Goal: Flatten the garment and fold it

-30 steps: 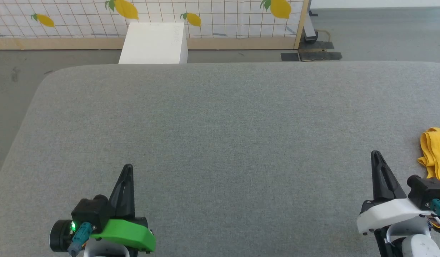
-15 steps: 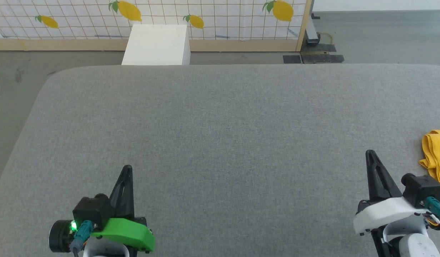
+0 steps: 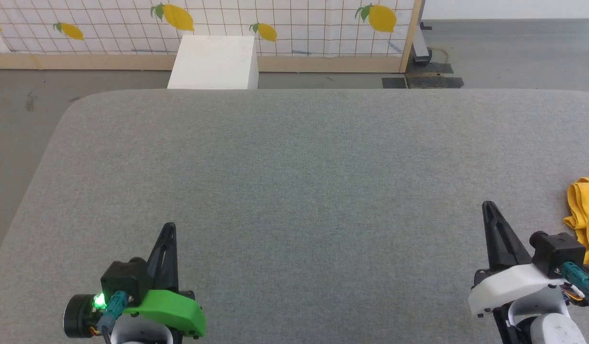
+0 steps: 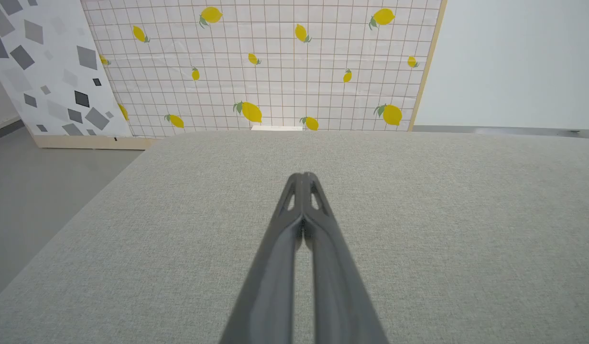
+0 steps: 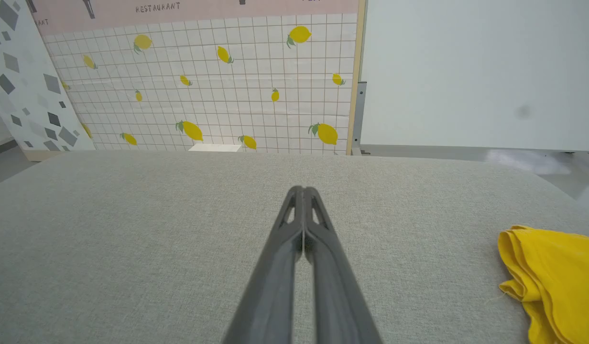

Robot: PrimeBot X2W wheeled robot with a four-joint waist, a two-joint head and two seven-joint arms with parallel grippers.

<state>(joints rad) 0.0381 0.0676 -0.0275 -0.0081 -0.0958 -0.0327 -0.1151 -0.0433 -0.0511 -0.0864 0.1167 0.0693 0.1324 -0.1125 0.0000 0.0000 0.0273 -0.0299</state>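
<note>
Head view shifts slightly against the preceding frames, a camera movement. The garment (image 3: 583,215) lies unmoved, bunched at the right edge of the grey table (image 3: 294,181), so flattening has not begun. Left gripper (image 3: 169,225) and right gripper (image 3: 488,205) have their fingers pressed together and hold nothing. The right one is near the garment's left side, not touching it.

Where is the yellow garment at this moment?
The garment lies bunched on the grey table at the head view's right edge, just right of the right gripper, apart from it.
</note>
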